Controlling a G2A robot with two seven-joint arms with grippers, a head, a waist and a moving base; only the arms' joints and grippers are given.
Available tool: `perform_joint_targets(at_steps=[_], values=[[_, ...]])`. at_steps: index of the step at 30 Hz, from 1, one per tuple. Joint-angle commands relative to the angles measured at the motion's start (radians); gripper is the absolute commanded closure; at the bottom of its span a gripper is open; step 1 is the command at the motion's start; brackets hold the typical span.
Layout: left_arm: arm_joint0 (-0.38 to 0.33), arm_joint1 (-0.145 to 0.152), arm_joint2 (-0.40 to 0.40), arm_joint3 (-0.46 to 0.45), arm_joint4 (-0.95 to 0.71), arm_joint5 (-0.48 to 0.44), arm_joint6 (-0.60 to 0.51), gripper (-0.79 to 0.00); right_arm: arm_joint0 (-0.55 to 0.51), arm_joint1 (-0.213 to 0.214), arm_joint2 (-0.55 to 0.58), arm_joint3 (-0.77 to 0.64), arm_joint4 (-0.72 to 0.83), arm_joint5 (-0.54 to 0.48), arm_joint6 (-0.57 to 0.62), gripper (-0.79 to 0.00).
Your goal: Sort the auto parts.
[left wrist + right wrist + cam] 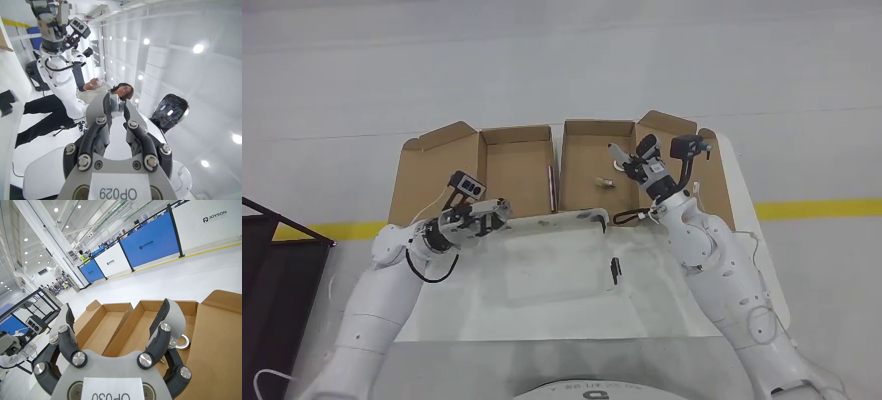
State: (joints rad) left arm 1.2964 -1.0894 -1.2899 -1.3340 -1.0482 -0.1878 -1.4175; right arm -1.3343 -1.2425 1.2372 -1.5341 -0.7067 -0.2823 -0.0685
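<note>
1. One small silvery part (552,219): the left end effector (490,214) is clamped on it. It sits between the fingertips. It looks rigid, and it is compact, with no long span to lever in the pads.
2. Right end effector (117,303): fingers apart, holding nothing, above the right box (587,150).
3. One metal ring part (186,344) on that box's floor. Smooth and hard, probably slippery. Pinch across the rim.
4. One thin rod (550,185) in the left box (512,170), against the wall nearest the other box.
5. One small black part (615,270) on the surface (652,305), well apart from the boxes. Light, may skid. Pinch its narrow width.
6. Count: two boxes, five parts, with the small brass-coloured one in the right box.
</note>
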Motion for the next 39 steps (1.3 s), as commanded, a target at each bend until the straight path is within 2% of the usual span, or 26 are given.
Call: perform_joint_targets(at_steps=[1,11,21,23,27,29,32,36,39], values=[[-0.004,-0.002,0.002,0.006,-0.008,0.002,0.007,0.000,0.000,0.000,0.000,0.000,0.000,0.000,0.000,-0.785],[0.001,-0.006,-0.006,0.004,-0.003,0.000,0.023,0.000,0.000,0.000,0.000,0.000,0.000,0.000,0.000,-0.785],[0.022,-0.004,-0.053,-0.009,0.070,-0.062,0.176,0.000,0.000,0.000,0.000,0.000,0.000,0.000,0.000,-0.785],[0.030,-0.002,-0.078,-0.007,0.127,-0.106,0.255,0.000,0.000,0.000,0.000,0.000,0.000,0.000,0.000,-0.785],[0.086,0.003,-0.160,-0.034,0.277,-0.229,0.586,0.000,0.000,0.000,0.000,0.000,0.000,0.000,0.000,-0.785],[0.130,0.004,-0.201,-0.082,0.384,-0.289,0.764,0.000,0.000,0.000,0.000,0.000,0.000,0.000,0.000,-0.785],[0.199,0.004,-0.244,-0.167,0.526,-0.337,0.955,0.000,0.000,0.000,0.000,0.000,0.000,0.000,0.000,-0.785],[0.267,-0.001,-0.264,-0.261,0.667,-0.352,1.106,0.000,0.000,0.000,0.000,0.000,0.000,0.000,0.000,-0.785],[0.294,-0.006,-0.259,-0.305,0.722,-0.346,1.157,0.000,0.000,0.000,0.000,0.000,0.000,0.000,0.000,-0.785]])
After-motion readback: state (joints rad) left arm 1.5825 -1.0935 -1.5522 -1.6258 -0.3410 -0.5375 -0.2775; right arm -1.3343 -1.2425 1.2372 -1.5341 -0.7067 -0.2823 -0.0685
